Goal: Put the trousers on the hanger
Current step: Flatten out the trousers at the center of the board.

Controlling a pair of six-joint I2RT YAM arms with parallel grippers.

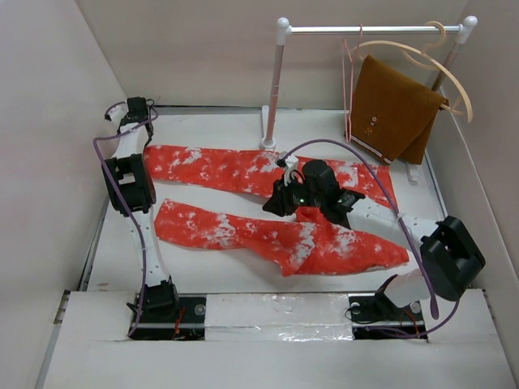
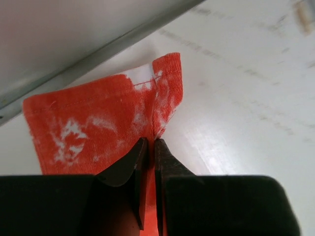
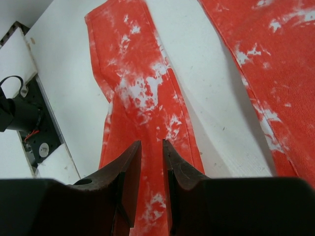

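trousers [image 1: 243, 166]: lying flat on the table [image 1: 243, 271], taking up the middle of the top view.
trousers axis: running left-right, waist at the right, both legs pointing left and splaying into a narrow V. One leg is lying in the upper half, the other slanting down to the right.
hanger [image 1: 346, 89]: hanging from the rail [image 1: 365, 30] at upper right, its thin pink wire dropping straight down. It is just left of the brown cloth [image 1: 393, 105] on the wooden hanger [image 1: 454, 77], and apart from the trousers.
left gripper [image 2: 149, 142]: sitting at the cuff end of the upper leg, at upper left of the top view. Its fingers [image 2: 133, 160] are pressing almost together, pinching a fold of cuff fabric.
right gripper [image 3: 151, 143]: sitting over the crotch area, centre of the top view. Its fingers [image 3: 127, 164] are leaving only a narrow slot, with orange fabric showing through it. It is not actually gripping.
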